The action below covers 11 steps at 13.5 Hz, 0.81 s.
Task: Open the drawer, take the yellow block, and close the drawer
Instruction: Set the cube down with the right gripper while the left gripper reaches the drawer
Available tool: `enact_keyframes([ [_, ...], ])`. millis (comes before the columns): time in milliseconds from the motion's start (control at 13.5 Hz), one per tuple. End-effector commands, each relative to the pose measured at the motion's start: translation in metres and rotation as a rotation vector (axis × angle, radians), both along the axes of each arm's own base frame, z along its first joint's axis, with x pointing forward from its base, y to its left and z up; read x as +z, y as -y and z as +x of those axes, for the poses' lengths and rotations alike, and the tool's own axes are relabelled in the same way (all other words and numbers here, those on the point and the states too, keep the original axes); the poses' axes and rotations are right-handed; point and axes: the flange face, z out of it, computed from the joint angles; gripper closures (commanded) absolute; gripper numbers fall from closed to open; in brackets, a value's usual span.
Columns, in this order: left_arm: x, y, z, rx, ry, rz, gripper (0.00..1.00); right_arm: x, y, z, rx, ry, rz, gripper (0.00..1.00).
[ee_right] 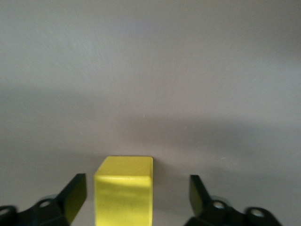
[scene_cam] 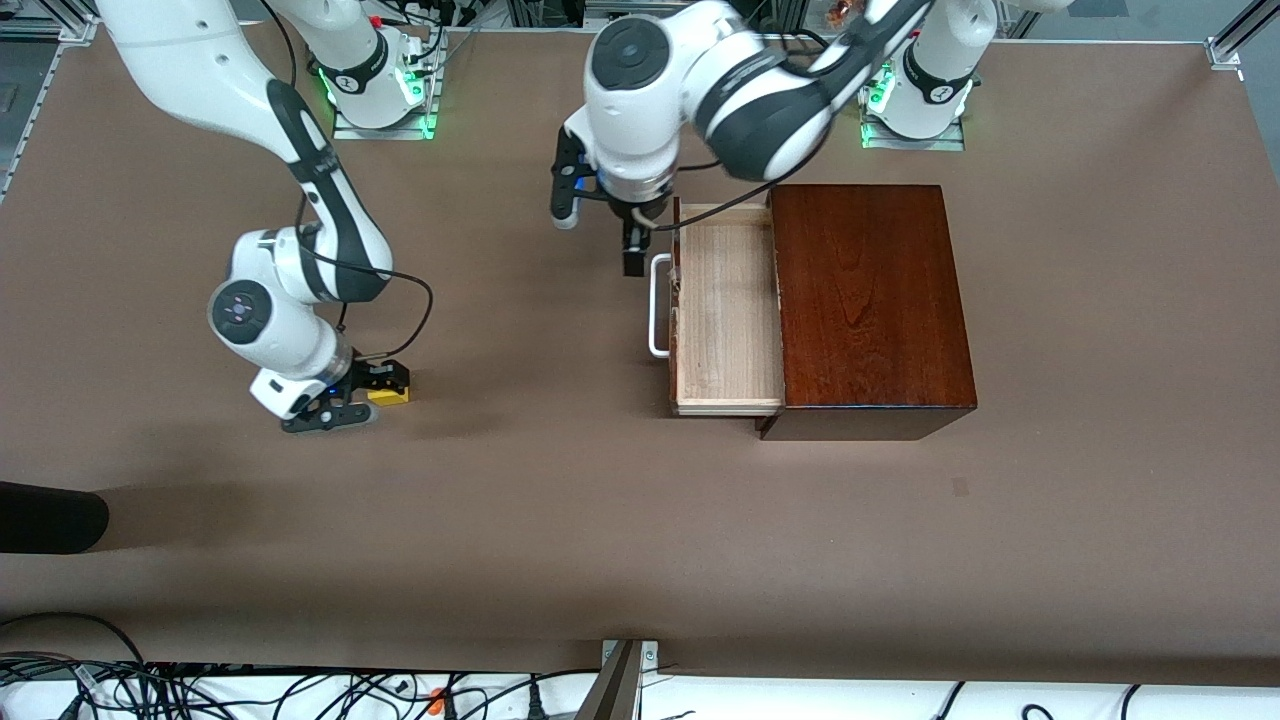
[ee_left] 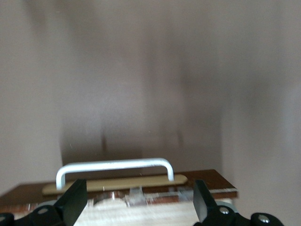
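The drawer (scene_cam: 725, 310) of the dark reddish-brown box (scene_cam: 870, 300) is pulled out, and its pale interior shows nothing in it. Its white handle (scene_cam: 657, 305) faces the right arm's end of the table. My left gripper (scene_cam: 600, 225) is open and empty, over the handle end and drawer front corner farther from the front camera. In the left wrist view the handle (ee_left: 115, 165) lies just past my left gripper (ee_left: 139, 200). The yellow block (scene_cam: 388, 396) stands on the table toward the right arm's end. My right gripper (scene_cam: 365, 398) is open around the block (ee_right: 123, 188), with gaps on both sides.
A black object (scene_cam: 50, 518) juts in at the table edge at the right arm's end, nearer the front camera than the block. Cables (scene_cam: 300, 690) lie along the front edge. Bare table (scene_cam: 540, 400) lies between the block and the drawer.
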Motion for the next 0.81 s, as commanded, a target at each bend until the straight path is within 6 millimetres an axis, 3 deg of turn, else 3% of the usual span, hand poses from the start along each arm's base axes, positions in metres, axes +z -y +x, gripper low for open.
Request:
enact_keyframes([
  [0, -0.027, 0.007, 0.014, -0.061, 0.016, 0.019, 0.00, 0.115, 0.012, -0.014, -0.003, 0.006, 0.009, 0.00],
  [148, -0.047, 0.005, 0.019, -0.059, 0.000, 0.040, 0.00, 0.182, 0.011, -0.026, 0.002, 0.011, 0.016, 0.00],
  [370, -0.064, 0.001, 0.023, -0.065, 0.016, 0.079, 0.00, 0.271, 0.016, -0.029, 0.003, -0.029, 0.016, 0.00],
  [517, -0.065, -0.004, 0.028, -0.059, 0.021, 0.088, 0.00, 0.304, 0.016, -0.033, -0.001, -0.067, 0.015, 0.00],
  [739, -0.073, -0.014, 0.033, -0.051, 0.014, 0.118, 0.00, 0.321, 0.014, -0.032, 0.004, -0.043, 0.015, 0.00],
])
